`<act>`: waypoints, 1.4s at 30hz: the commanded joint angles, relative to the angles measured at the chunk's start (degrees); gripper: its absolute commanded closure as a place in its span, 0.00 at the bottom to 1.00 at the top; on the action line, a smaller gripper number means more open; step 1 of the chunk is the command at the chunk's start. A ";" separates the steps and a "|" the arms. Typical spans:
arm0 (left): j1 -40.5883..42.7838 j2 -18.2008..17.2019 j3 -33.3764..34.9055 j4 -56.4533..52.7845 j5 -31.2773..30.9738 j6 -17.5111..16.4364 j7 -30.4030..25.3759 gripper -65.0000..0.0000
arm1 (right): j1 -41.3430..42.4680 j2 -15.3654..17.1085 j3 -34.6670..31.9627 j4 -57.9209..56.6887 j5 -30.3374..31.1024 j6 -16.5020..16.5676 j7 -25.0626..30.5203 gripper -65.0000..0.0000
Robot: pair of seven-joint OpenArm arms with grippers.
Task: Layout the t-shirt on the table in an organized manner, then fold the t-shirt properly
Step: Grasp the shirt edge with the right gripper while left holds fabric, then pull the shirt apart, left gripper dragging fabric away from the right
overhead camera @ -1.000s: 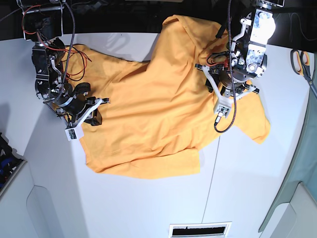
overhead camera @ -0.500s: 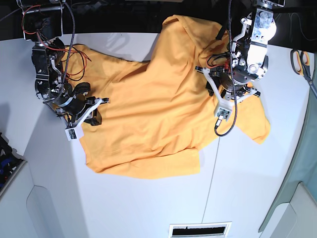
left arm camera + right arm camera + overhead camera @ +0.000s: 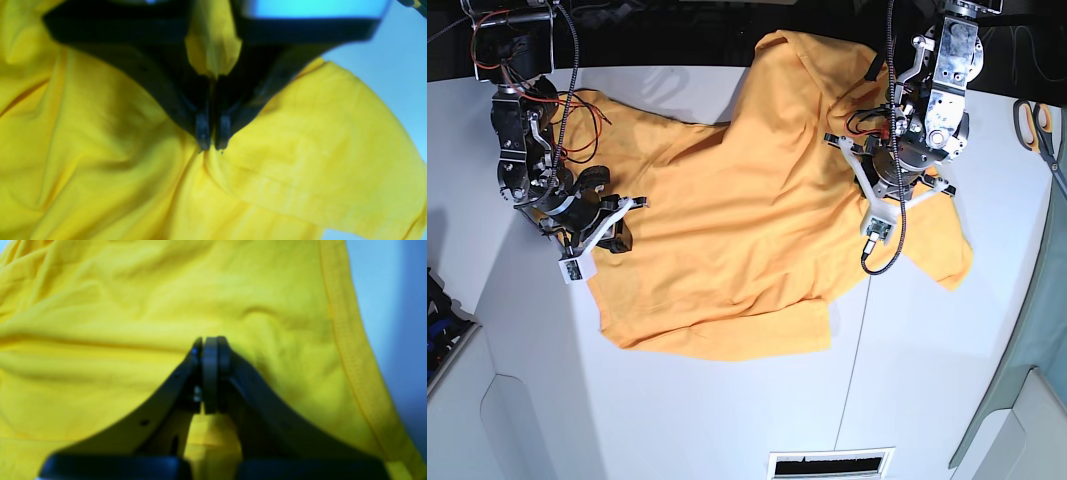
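Observation:
The orange-yellow t-shirt lies rumpled across the white table, with one part bunched toward the far edge and a sleeve at the right. My left gripper is over the shirt's right part; in the left wrist view it is shut, pinching a fold of the t-shirt. My right gripper sits at the shirt's left edge; in the right wrist view it is shut with creases of cloth running to its tips, near a hem.
Scissors lie at the table's far right. A dark seam line runs down the table. A vent slot is at the front edge. Red and black cables hang by the right arm.
My left arm has shifted and turned slightly over the shirt's right part, and has now closed on it. The right arm and the rest of the shirt look the same.

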 commanded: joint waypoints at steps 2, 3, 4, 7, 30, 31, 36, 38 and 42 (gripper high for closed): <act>-0.61 -0.33 -0.17 1.22 0.09 0.07 -0.85 0.96 | 0.92 0.46 0.28 0.76 0.46 0.44 0.96 1.00; -0.63 -0.33 -0.17 1.25 0.09 0.04 -0.83 0.96 | 0.92 0.46 0.28 0.76 0.46 0.44 0.96 1.00; -0.61 -0.35 -0.17 1.25 0.09 0.04 -0.83 0.96 | 0.92 0.46 0.28 0.76 0.46 0.44 0.94 1.00; -0.61 -1.16 -0.17 1.38 0.04 0.04 -0.85 0.96 | 0.92 0.46 0.28 0.76 0.44 0.44 0.96 1.00; -0.61 -8.79 -5.22 2.64 -2.16 0.02 -1.09 1.00 | 0.92 2.14 0.28 0.68 -4.70 -1.20 0.96 1.00; -0.61 -9.44 -6.54 2.64 -2.69 0.00 -1.07 1.00 | 0.94 2.71 0.28 0.68 -4.70 -1.90 0.96 1.00; -0.46 -13.18 -11.17 2.62 -8.41 -4.11 -0.61 1.00 | 0.94 5.75 0.28 0.68 -4.66 -3.21 0.96 1.00; -0.42 -14.38 -11.30 2.62 -10.78 -6.78 -0.61 1.00 | 0.94 6.75 0.28 0.68 -4.68 -3.23 0.96 1.00; -0.42 -14.75 -11.30 2.62 -12.02 -7.65 -0.63 1.00 | 0.92 8.83 0.33 0.68 -4.70 -5.03 0.96 1.00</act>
